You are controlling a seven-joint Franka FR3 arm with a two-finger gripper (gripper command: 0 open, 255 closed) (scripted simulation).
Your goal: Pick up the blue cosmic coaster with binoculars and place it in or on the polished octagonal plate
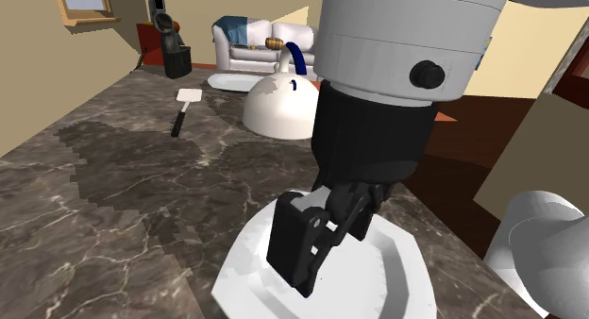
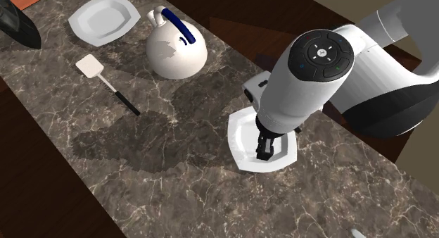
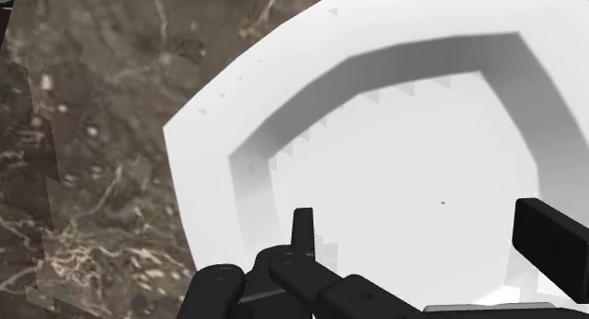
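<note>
Claw (image 3: 425,232) spread wide, pinching nothing, hung just over white octagonal plate (image 3: 217,147). Plate sat on dark veined marble table (image 1: 123,204), near the edge by the arm's stand. Further along the table: white kettle with blue handle (image 2: 176,53), white spatula (image 2: 105,78), second white plate (image 2: 104,18). White sofa (image 1: 250,43), tan walls behind.

My gripper (image 1: 307,270) hangs over the near plate (image 1: 396,270) on the counter (image 1: 113,204). In the second exterior view the kettle (image 2: 176,53) stands up-left of that plate, the spatula (image 2: 105,78) lies left of the kettle, and the far plate (image 2: 104,18) sits beyond the spatula.
</note>
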